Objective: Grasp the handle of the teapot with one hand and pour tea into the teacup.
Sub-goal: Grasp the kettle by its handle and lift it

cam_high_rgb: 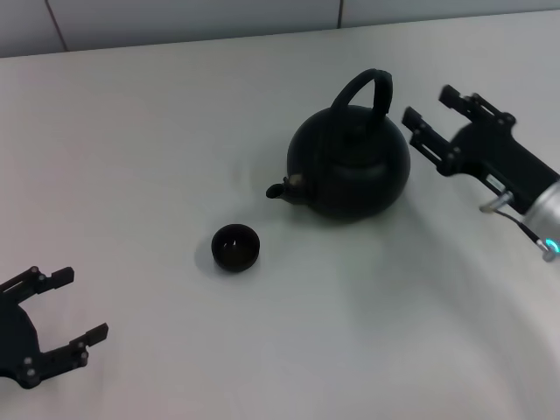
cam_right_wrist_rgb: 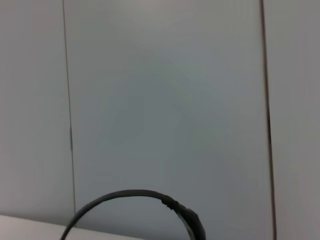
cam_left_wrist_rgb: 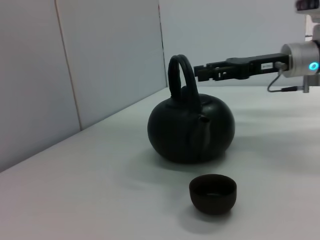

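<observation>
The matte-black teapot (cam_high_rgb: 350,171) stands on the white table, its short spout (cam_high_rgb: 278,189) pointing left toward the teacup. Its arched handle (cam_high_rgb: 366,87) rises over the lid. The tiny black teacup (cam_high_rgb: 235,248) sits in front of and to the left of the spout. My right gripper (cam_high_rgb: 430,107) is open, hovering just right of the handle at its height, apart from it. The left wrist view shows the teapot (cam_left_wrist_rgb: 191,127), the teacup (cam_left_wrist_rgb: 212,193) and the right gripper (cam_left_wrist_rgb: 200,72) behind the handle. The right wrist view shows only the handle's top arc (cam_right_wrist_rgb: 137,209). My left gripper (cam_high_rgb: 77,306) rests open at the lower left.
The white table (cam_high_rgb: 175,131) runs back to a pale panelled wall (cam_high_rgb: 175,22). The right arm (cam_high_rgb: 525,188) reaches in from the right edge, with a lit blue ring on its wrist.
</observation>
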Controlling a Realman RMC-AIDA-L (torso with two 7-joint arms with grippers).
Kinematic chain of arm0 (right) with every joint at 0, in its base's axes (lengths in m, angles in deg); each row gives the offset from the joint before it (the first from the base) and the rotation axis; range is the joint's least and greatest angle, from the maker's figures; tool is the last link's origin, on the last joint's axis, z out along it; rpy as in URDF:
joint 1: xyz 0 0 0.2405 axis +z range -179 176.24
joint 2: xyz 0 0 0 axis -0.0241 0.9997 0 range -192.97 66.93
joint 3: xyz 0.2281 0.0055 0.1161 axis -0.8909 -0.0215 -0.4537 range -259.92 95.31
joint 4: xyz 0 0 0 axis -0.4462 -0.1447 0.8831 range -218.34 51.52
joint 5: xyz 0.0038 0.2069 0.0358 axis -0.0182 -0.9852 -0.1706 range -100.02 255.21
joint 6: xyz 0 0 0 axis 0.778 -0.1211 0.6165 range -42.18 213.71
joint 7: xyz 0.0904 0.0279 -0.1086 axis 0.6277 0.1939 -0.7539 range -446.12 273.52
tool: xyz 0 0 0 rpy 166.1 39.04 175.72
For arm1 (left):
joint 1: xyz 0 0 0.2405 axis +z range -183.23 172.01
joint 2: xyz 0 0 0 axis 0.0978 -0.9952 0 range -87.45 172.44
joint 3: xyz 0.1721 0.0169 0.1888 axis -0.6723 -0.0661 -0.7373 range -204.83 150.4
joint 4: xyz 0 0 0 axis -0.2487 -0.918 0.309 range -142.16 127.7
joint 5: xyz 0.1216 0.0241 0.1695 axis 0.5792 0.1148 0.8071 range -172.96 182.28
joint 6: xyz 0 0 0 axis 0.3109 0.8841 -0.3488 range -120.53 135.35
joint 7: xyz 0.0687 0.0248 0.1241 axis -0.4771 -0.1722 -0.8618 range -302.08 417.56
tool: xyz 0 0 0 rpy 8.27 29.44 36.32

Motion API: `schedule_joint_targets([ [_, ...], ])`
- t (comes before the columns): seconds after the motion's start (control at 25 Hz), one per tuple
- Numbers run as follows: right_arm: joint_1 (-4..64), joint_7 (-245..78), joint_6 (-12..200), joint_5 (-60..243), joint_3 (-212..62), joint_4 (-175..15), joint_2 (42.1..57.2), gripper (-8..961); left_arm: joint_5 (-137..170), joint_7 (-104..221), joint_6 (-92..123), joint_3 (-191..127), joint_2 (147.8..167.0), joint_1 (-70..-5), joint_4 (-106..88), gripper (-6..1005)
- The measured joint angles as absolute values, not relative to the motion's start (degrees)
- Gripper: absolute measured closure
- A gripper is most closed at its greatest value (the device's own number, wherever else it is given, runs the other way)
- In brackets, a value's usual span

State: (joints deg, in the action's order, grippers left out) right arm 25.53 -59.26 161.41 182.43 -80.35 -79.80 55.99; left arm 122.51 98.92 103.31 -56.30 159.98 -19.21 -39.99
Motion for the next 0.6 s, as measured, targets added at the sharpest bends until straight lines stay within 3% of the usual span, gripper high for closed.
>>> schedule_joint_targets([
  [0.6,31.5,-58.3,153.4,182.9,-80.1,-80.3,56.01,360,122.4,98.5,102.1,-55.4,160.43,-19.7,-39.8,189],
])
